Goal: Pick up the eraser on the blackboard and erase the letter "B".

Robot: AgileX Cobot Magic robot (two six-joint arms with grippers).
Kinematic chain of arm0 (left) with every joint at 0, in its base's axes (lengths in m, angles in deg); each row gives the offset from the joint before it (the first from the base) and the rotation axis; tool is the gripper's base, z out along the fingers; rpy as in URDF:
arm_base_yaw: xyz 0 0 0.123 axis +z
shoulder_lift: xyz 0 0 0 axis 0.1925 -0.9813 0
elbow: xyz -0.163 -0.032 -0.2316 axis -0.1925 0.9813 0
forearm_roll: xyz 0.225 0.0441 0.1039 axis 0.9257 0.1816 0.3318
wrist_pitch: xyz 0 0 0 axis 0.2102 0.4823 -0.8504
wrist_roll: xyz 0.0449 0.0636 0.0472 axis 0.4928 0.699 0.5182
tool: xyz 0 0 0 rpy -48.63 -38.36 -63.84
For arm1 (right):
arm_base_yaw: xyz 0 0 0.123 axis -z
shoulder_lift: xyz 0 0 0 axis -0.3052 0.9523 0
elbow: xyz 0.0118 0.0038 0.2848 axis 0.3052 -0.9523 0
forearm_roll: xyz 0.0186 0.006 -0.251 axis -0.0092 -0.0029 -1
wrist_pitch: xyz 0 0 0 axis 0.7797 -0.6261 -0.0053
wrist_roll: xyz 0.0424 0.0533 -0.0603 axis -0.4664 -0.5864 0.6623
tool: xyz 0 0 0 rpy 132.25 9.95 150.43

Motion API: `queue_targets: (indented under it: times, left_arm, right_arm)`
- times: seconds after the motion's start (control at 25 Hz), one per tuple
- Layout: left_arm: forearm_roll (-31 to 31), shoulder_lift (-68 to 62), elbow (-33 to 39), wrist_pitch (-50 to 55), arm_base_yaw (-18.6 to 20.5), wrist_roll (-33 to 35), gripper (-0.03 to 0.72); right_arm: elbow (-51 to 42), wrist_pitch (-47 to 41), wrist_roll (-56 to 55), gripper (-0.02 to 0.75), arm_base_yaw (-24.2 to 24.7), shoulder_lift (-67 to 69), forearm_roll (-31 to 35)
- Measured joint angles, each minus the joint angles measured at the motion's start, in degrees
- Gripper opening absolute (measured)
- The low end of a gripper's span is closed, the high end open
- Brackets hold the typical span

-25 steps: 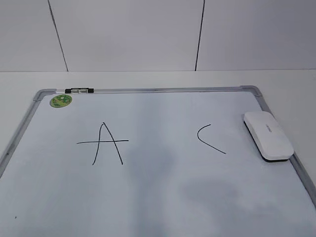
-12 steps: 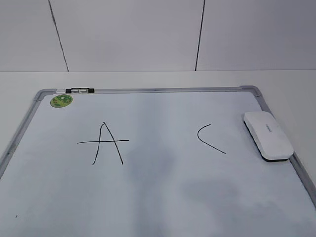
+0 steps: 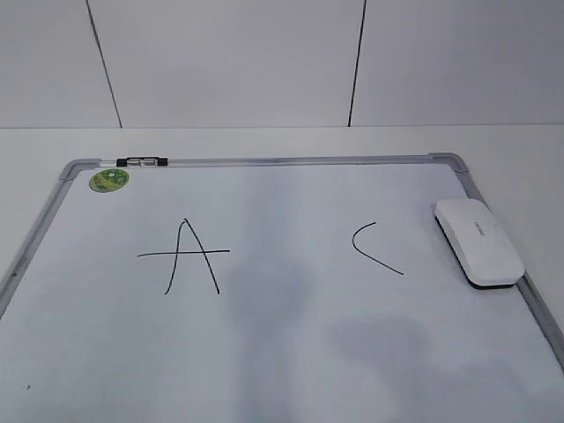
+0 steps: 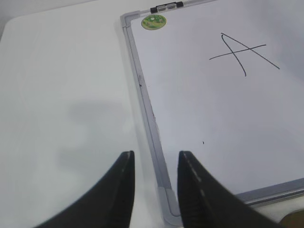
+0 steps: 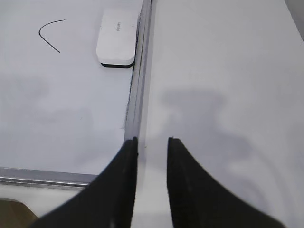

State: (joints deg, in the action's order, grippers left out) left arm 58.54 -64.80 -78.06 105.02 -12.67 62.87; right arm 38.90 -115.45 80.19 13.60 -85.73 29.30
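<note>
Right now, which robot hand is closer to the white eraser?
The right gripper: the eraser lies ahead of it by the board's right edge. The left gripper hangs at the opposite, left edge.

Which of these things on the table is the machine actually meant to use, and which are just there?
For the job:
- eraser, lying at the blackboard's right edge
- blackboard; no letter B shows on it

Just there:
- letter A
- letter C
- green sticker
- black clip on the top frame
</note>
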Motion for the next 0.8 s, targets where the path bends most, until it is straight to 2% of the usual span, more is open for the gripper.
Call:
queue_targets:
  times: [0.8]
  left_arm:
    - [-1.45, 2.0, 0.0, -0.09, 0.0, 0.0, 0.232]
  right_arm:
    - [0.0, 0.08, 0.0, 0.199, 0.0, 0.0, -0.36]
